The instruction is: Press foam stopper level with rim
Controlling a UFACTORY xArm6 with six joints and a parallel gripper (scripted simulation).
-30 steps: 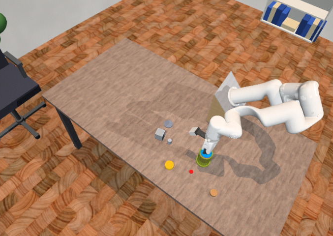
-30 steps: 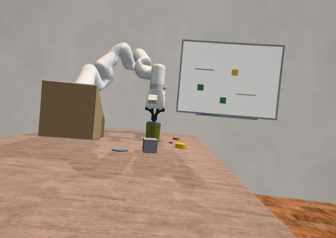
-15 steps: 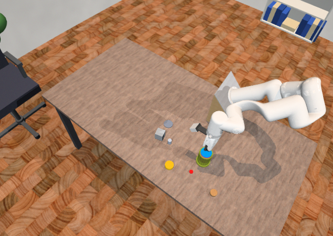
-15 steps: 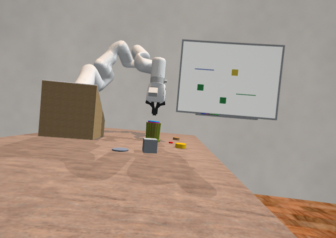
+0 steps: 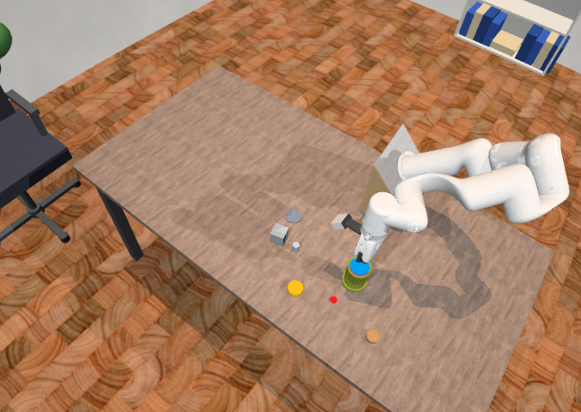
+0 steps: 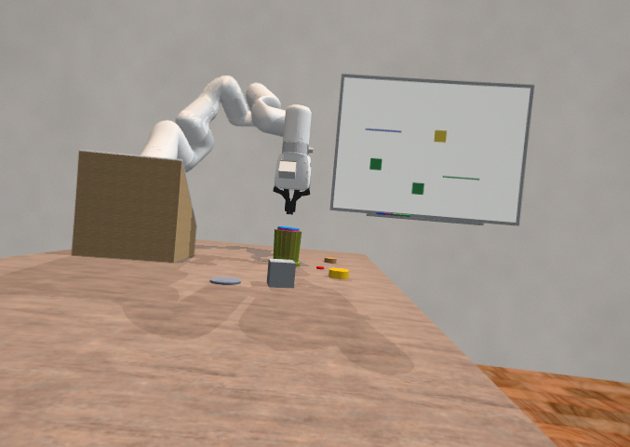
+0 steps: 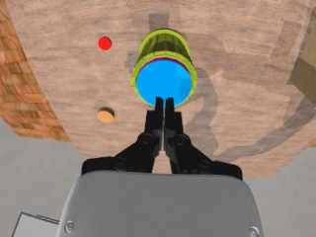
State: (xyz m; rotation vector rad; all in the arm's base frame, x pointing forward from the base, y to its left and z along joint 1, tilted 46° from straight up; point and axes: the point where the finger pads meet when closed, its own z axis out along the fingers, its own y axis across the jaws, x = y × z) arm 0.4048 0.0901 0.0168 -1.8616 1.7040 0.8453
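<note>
A wooden table (image 5: 193, 145) carries everything, with a brown box (image 6: 126, 205) standing at its far side by the foot of the white arm (image 5: 470, 179). The arm bends out over the table and points its gripper (image 6: 289, 209) straight down above the green jar (image 6: 287, 245). The fingers are pressed together with nothing between them, and in the exterior view their tips hang in the air above the jar, apart from it. The jar stands upright on the table, and the blue stopper (image 7: 164, 83) fills its mouth; from the side the stopper's top shows as a thin blue band just above the rim, with a pink line under it. In the wrist view the closed fingertips sit over the near edge of the stopper.

A grey cube (image 6: 280, 273) stands just in front of the jar in the exterior view, and a flat grey disc (image 6: 224, 280) lies to its left. A yellow disc (image 5: 295, 287) lies near the jar, a small orange disc (image 5: 372, 336) well apart from it, a small grey peg (image 5: 295, 245) just beside the cube, and a tiny red dot (image 5: 333, 299) between the yellow disc and the jar
</note>
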